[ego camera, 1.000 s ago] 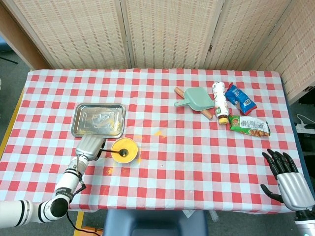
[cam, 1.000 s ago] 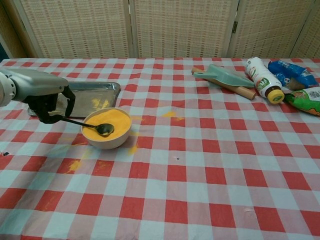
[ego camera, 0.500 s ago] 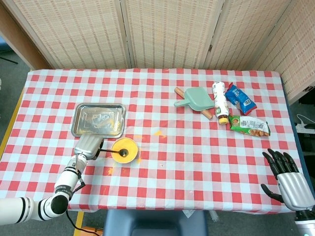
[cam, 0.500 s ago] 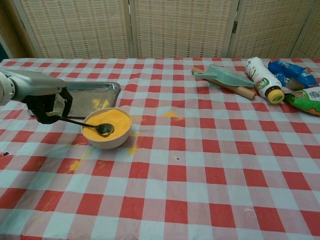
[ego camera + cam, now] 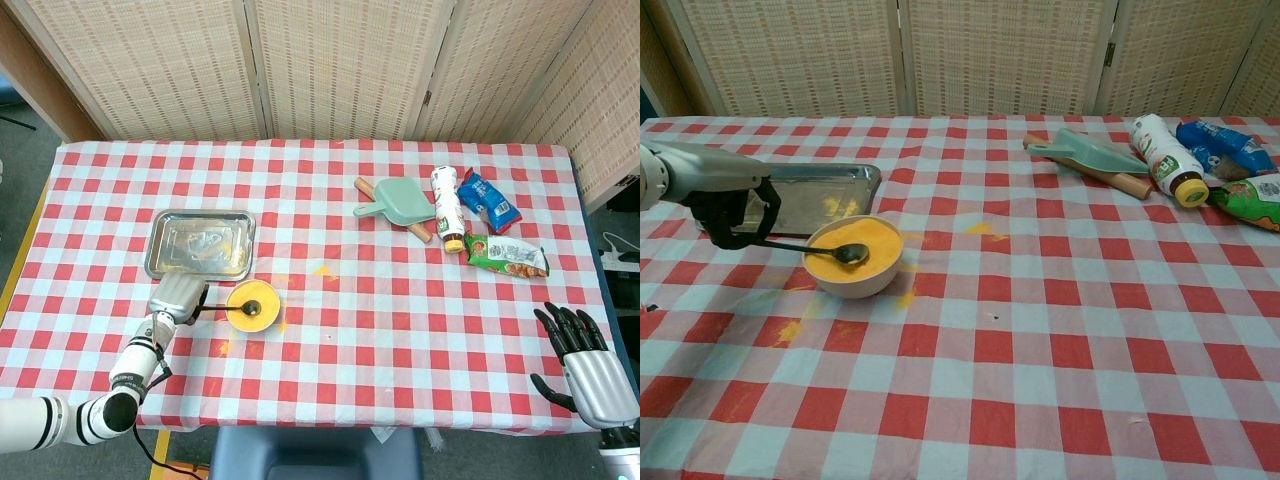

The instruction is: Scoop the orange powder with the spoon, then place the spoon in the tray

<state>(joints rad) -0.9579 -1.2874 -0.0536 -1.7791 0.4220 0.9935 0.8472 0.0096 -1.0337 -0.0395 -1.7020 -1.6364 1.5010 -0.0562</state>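
A cream bowl [image 5: 855, 258] of orange powder [image 5: 252, 303] sits just right of the steel tray [image 5: 825, 181], which shows as a shiny rectangle [image 5: 201, 244] from above. My left hand [image 5: 725, 205] grips the handle of a dark spoon [image 5: 815, 248]; the spoon's bowl hovers at the powder surface with orange powder around it. The same left hand [image 5: 177, 299] lies left of the bowl in the head view. My right hand [image 5: 585, 365] rests open at the table's near right corner, holding nothing.
A green dustpan-like scoop [image 5: 1090, 153] on a wooden stick, a white bottle [image 5: 1165, 158], a blue packet [image 5: 1222, 146] and a green snack bag [image 5: 505, 255] lie at the far right. Spilled orange powder [image 5: 982, 229] dots the checkered cloth near the bowl.
My left hand has barely moved, and the spoon's bowl is still at the powder. The right hand has not moved.
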